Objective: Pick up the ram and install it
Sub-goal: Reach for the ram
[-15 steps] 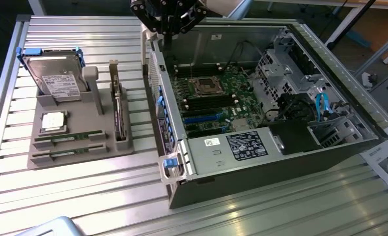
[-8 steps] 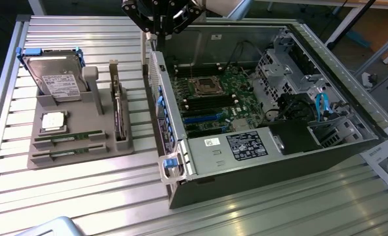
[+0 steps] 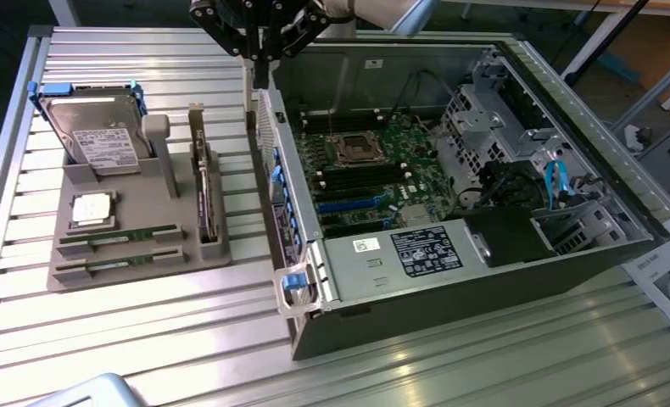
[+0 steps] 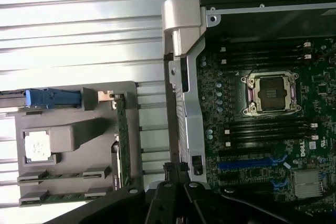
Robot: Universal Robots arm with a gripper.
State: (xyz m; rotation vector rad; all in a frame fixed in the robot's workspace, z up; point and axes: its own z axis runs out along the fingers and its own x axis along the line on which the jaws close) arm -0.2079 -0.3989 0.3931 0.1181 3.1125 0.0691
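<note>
While hovering over the far end of the computer case's left wall with the gripper (image 3: 261, 61) shut on nothing, standing well apart from the ram (image 3: 120, 236), standing on edge beside its twin (image 3: 114, 264) in the gray holder (image 3: 142, 280) on the exterior view's left. Likely needing: opening the jaws before descending, centring along the stick, pinching both flat faces squarely, staying clear of the upright card (image 3: 205, 195).

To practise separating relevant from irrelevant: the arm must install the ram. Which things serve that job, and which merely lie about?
Job: ram stick, its twin, motherboard, computer case.
Lying about: hard drive, CPU chip, expansion card.
</note>
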